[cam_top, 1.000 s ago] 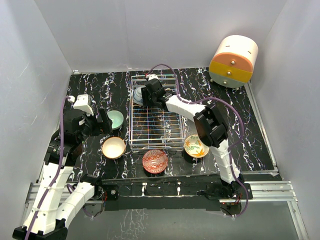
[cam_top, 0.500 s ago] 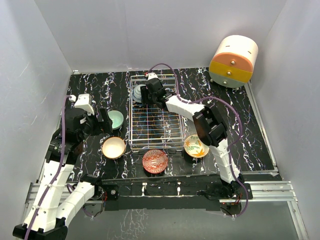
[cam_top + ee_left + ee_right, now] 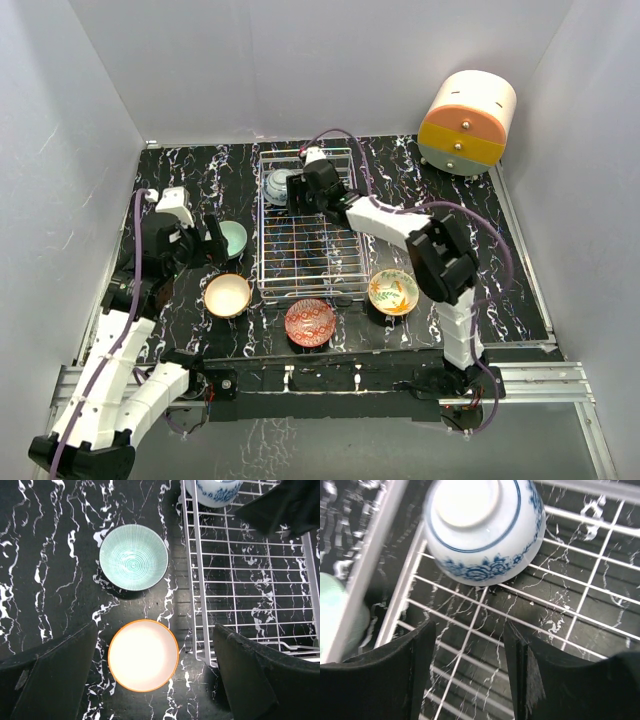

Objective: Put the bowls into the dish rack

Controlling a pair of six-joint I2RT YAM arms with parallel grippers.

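The dish rack lies mid-table. A blue-white bowl rests upside down in its back-left corner, also in the right wrist view on the rack's wires. My right gripper hovers just right of it, open, with nothing between its fingers. Left of the rack sit a mint bowl and a cream bowl. My left gripper hangs open high above them, its fingers either side of the cream bowl, with the mint bowl beyond. Its midpoint holds nothing.
A red patterned bowl and a yellow-green leafy bowl sit on the black marble table, the red one in front of the rack and the leafy one beside its front-right corner. A cream-and-orange drawer unit stands at the back right. White walls enclose the table.
My right gripper has opened and drawn back to the right, leaving the blue-white bowl upside down in the rack. The left arm has shifted slightly.
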